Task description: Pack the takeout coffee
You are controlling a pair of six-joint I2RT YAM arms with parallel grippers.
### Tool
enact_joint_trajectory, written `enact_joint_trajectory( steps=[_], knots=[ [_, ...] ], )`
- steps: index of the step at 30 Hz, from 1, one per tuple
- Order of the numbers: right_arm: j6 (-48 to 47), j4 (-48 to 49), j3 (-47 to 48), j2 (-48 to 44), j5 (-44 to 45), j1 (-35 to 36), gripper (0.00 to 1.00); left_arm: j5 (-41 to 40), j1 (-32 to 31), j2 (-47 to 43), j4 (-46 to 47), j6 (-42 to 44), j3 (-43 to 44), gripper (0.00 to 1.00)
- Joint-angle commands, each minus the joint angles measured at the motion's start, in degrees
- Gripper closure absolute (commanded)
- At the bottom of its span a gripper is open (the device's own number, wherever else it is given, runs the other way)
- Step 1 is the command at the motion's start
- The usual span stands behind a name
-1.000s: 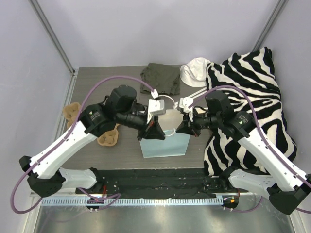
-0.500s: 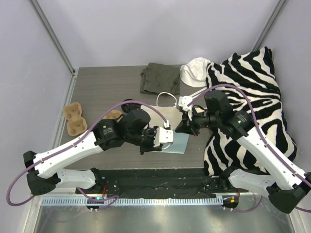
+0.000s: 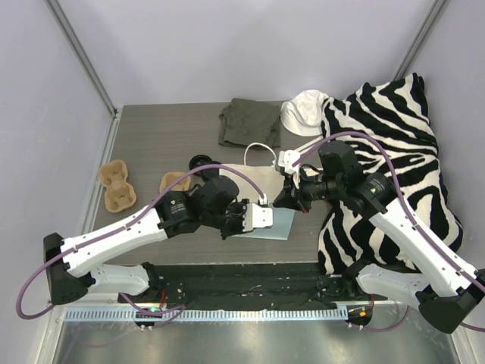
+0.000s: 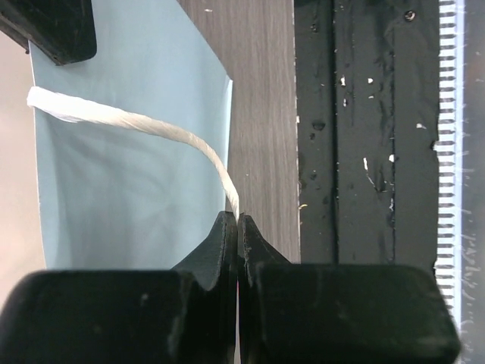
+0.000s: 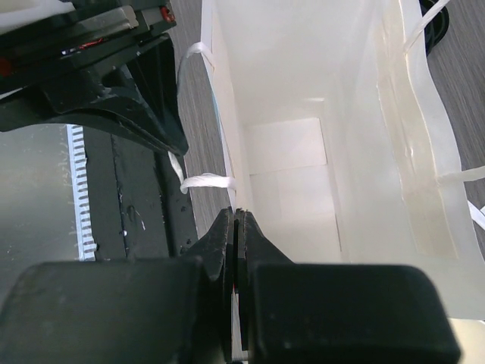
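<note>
The left gripper [image 4: 237, 221] is clenched on the twisted white handle [image 4: 140, 123] of the smooth blue paper bag [image 4: 129, 197]. The right gripper [image 5: 235, 216] pinches the bag's thin rim [image 5: 217, 106], mouth open.

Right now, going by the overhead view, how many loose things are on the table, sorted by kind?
Bags (light blue paper bag with white cord handles): 1
Fabric items (olive green cloth, white cap, zebra-striped blanket): 3
Carriers (tan pulp cup-carrier pieces): 2
Cups (takeout coffee cup with black lid, partly hidden): 1
Total: 7
</note>
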Motion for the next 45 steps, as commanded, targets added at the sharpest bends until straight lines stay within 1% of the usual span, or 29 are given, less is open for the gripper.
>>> enact_joint_trajectory(
  steps=[1, 12, 22, 23, 25, 26, 28, 29, 31, 32, 35, 42, 45],
  knots=[
    [-0.6, 1.8, 1.0, -0.7, -1.2, 0.2, 0.99, -2.6, -0.3, 0.5, 4.3, 1.2, -0.9, 1.00],
    [-0.7, 1.6, 1.0, -1.0, -1.9, 0.1, 0.99, -7.0, -0.3, 3.0, 8.6, 1.1, -3.1, 1.00],
    [-1.4, 1.3, 0.9, -1.1, -2.0, 0.3, 0.99, -7.2, -0.3, 5.8, 8.3, 1.4, -2.3, 0.99],
    [-1.4, 1.3, 0.9, -1.1, -1.8, 0.2, 0.99, -6.1, -0.3, 5.8, 6.3, 1.3, -1.6, 0.96],
    [-1.7, 0.8, 1.3, -1.1, -1.4, 0.2, 0.99, -1.7, -0.2, 5.6, 1.9, 1.4, 2.6, 0.91],
    [-1.9, 0.7, 1.5, -1.2, -1.2, 0.2, 0.99, 1.4, -0.2, 5.3, -1.8, 0.9, 4.3, 0.81],
    [-2.2, 0.5, 2.2, -1.1, -1.0, 0.2, 0.99, 4.2, -0.3, 4.8, -5.3, -0.9, 8.6, 0.69],
    [-2.3, 0.5, 2.4, -1.1, -0.8, 0.2, 0.99, 7.1, -0.3, 3.9, -8.2, -1.4, 9.7, 0.60],
    [-3.6, 0.3, 2.6, -1.1, -0.5, 0.2, 0.99, 9.0, -0.2, 2.5, -10.0, -3.2, 12.2, 0.51],
    [-4.2, 0.1, 2.6, -1.1, -0.5, 0.2, 0.99, 9.3, -0.2, 1.0, -10.6, -3.6, 12.6, 0.44],
    [-5.8, -0.7, 2.7, -1.0, -0.4, 0.2, 0.99, 8.8, -0.2, -1.3, -12.3, -4.2, 14.9, 0.37],
    [-8.0, -1.8, 2.7, -0.7, -0.6, 0.3, 0.99, 6.7, -0.2, -4.9, -15.1, -5.9, 20.2, 0.34],
    [-8.8, -2.6, 3.2, -0.7, -0.6, 0.4, 0.99, 5.5, 1.0, -5.9, -14.9, -7.2, 21.8, 0.33]
  ],
)
